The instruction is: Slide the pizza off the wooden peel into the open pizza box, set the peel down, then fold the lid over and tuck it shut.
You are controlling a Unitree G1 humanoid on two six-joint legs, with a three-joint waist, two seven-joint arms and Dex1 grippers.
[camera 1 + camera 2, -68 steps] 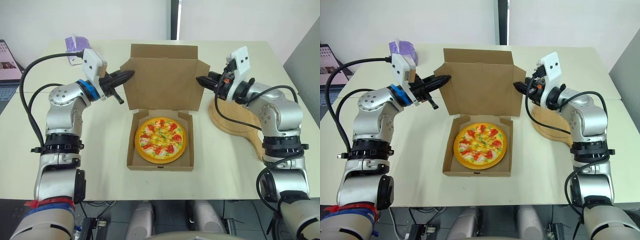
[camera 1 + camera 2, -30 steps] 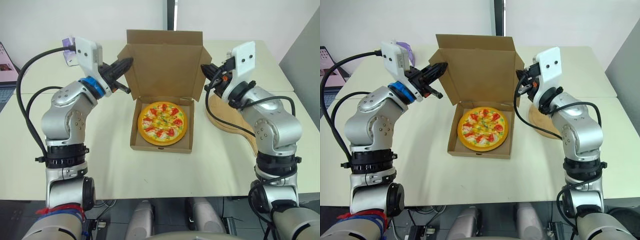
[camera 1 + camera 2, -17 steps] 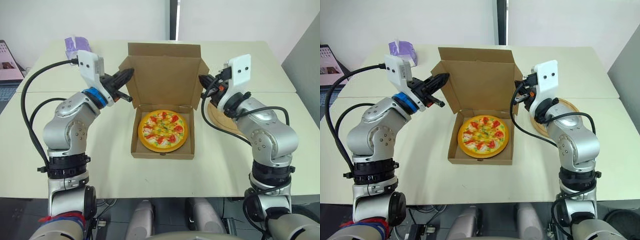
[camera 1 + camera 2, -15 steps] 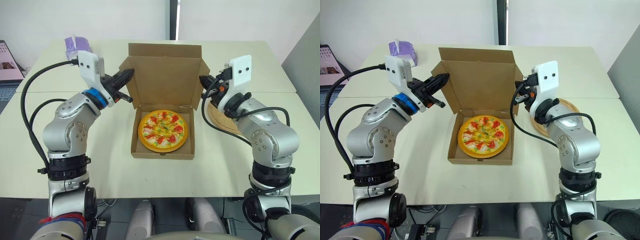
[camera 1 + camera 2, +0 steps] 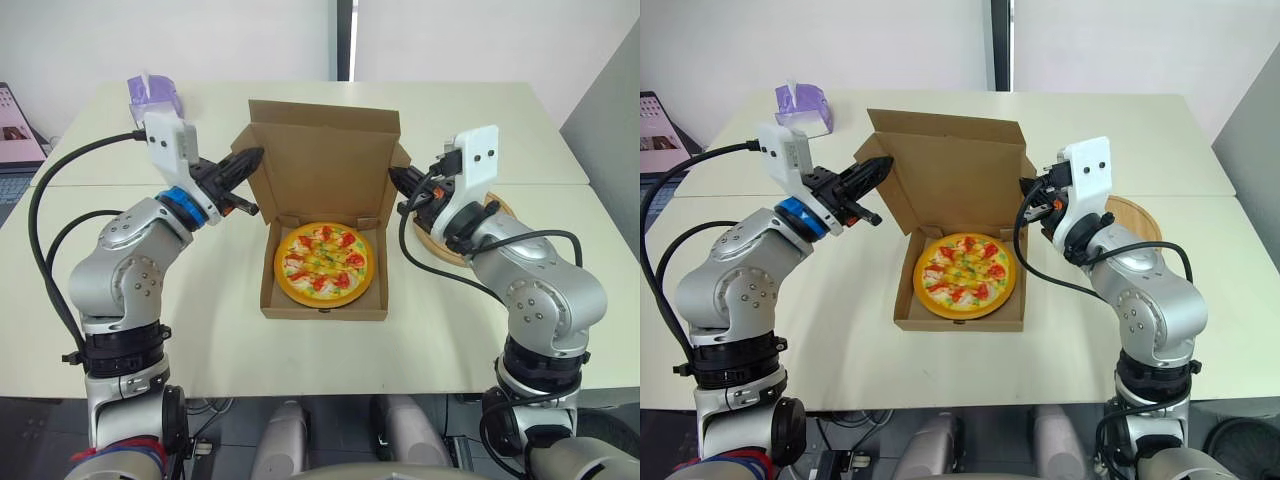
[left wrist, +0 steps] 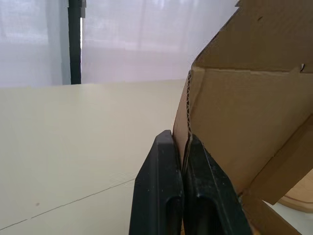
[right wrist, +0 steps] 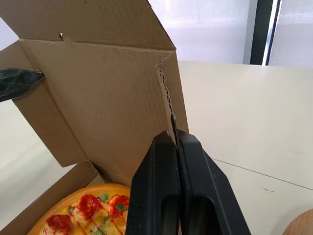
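The pizza (image 5: 323,262) lies in the base of the open cardboard box (image 5: 320,306). Its lid (image 5: 325,172) stands up behind it and leans a little forward. My left gripper (image 5: 250,157) is shut on the lid's left side flap (image 6: 195,117), the cardboard edge pinched between its fingers (image 6: 161,176). My right gripper (image 5: 395,178) is shut on the lid's right side flap (image 7: 168,98). The round wooden peel (image 5: 487,213) lies flat on the table to the right of the box, partly hidden by my right arm.
A purple tissue box (image 5: 152,96) stands at the table's far left corner. A laptop (image 5: 14,145) sits past the table's left edge. A seam (image 5: 580,185) runs across the tabletop behind the box. Bare table lies in front of the box.
The left gripper keeps its hold on its side flap, the right has closed on the other, and both have come forward and down a little. The lid's top has tipped forward toward the pizza. The camera has barely shifted.
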